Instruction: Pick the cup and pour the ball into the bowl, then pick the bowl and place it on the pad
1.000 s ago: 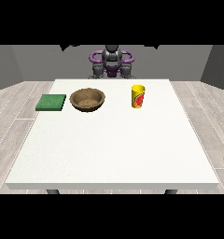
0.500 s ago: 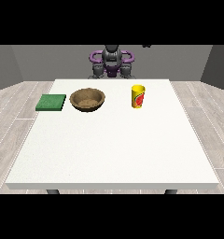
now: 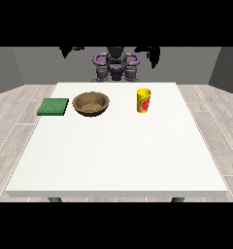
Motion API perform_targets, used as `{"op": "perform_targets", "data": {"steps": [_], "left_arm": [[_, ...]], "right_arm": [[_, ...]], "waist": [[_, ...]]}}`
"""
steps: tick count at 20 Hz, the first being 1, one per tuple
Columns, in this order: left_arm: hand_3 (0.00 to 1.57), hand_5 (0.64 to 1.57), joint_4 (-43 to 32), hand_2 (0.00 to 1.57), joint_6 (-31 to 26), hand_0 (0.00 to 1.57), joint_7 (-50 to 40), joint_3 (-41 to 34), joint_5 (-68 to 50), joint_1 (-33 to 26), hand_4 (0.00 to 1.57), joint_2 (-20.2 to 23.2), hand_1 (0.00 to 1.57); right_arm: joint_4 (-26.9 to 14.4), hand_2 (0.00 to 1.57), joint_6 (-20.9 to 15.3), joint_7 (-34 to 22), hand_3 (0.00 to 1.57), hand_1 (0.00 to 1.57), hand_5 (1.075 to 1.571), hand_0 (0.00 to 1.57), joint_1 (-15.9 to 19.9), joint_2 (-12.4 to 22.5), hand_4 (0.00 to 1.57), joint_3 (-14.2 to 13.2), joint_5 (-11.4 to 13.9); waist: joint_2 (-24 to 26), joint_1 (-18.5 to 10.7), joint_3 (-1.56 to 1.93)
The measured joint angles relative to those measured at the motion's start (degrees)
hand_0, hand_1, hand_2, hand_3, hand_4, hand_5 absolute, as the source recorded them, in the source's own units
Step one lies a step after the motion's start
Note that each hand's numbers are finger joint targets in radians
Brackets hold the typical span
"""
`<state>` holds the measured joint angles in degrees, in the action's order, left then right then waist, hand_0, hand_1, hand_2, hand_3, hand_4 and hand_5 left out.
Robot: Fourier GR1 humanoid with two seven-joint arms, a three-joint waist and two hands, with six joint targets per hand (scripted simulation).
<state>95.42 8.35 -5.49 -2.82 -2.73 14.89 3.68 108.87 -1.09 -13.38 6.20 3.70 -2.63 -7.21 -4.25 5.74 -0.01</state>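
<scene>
A yellow cup (image 3: 143, 100) with a red mark stands upright on the white table (image 3: 118, 155), right of the middle at the far side. The ball is hidden from this view. Left of the cup sits a brown wooden bowl (image 3: 91, 104), and a flat green pad (image 3: 53, 106) lies left of the bowl. Both hands hang high by the robot, far behind and above these things. The hand at the view's right (image 3: 152, 54) is above and behind the cup. The hand at the view's left (image 3: 68, 49) is partly cut off at the top.
The robot's torso (image 3: 116, 65) stands behind the table's far edge. Grey floor planks surround the table on both sides.
Both hands have come into view at the top beside the robot's shoulders. Cup, bowl and pad have not moved.
</scene>
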Motion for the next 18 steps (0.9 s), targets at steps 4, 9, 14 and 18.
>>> {"op": "perform_targets", "data": {"steps": [4,9,14,18], "left_arm": [[0.0,1.483,-5.3,0.0,-1.8,0.0,8.2,-2.1,0.1,0.7,0.48,1.4,0.0],[0.0,1.472,-14.3,0.0,-4.5,0.0,17.0,-4.1,-0.3,1.4,0.19,2.5,0.0],[0.0,1.441,-24.6,0.0,-6.2,0.0,22.5,-5.2,-0.1,3.4,0.02,3.0,0.0],[0.0,1.422,-32.3,0.0,-6.8,0.0,27.1,-6.2,0.3,6.0,0.17,3.4,0.0]], "right_arm": [[-2.6,0.0,2.6,6.1,0.0,0.0,1.548,0.0,-0.4,0.5,0.68,-1.6,-1.5],[-5.3,0.0,5.4,10.4,0.0,0.0,1.559,0.0,0.2,2.4,0.68,-4.7,-3.6],[-8.4,0.0,7.2,11.6,0.0,0.0,1.56,0.0,0.3,4.0,0.66,-6.9,-5.0],[-11.1,0.0,8.3,12.5,0.0,0.0,1.562,0.0,1.4,5.3,0.67,-8.6,-6.0]], "waist": [[-5.1,0.6,0.0],[-8.4,1.3,0.0],[-7.4,1.3,-0.01],[-7.5,1.4,0.01]]}}
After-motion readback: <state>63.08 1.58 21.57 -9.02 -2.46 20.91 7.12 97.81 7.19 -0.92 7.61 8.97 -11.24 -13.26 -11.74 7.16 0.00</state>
